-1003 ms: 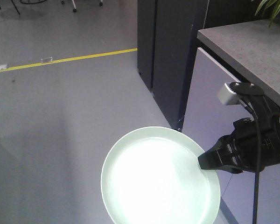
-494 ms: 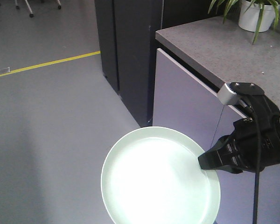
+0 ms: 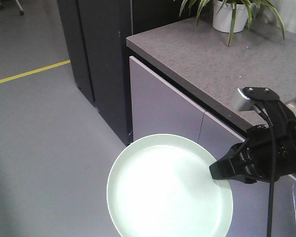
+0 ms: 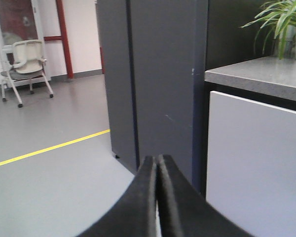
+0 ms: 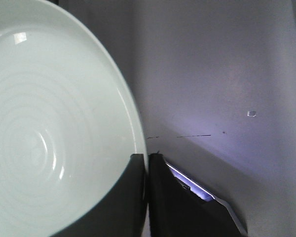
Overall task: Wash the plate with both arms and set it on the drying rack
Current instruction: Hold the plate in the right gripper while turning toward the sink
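The right gripper (image 3: pixel 218 174) pinches the right-hand rim of the plate (image 3: pixel 167 190); the right wrist view shows its two fingers pressed on the rim from either side. The plate hangs in the air, face up, in front of the pale cabinet door (image 3: pixel 163 111) and below the counter (image 3: pixel 202 64). The left gripper (image 4: pixel 157 165) is pressed together on nothing.

Over the last second the plate and right gripper keep the same place in the front view, while the dark cabinet (image 3: pixel 98 59) and yellow floor line (image 3: pixel 24 74) slide left and a plant pot (image 3: pixel 230 15) comes into sight. The base is probably turning toward the counter, so the plate is in transit, not yet at a sink.

A corner of the sink shows at the right edge, but no drying rack. Glare washes out the plate's centre, and the frame cuts its lower edge.
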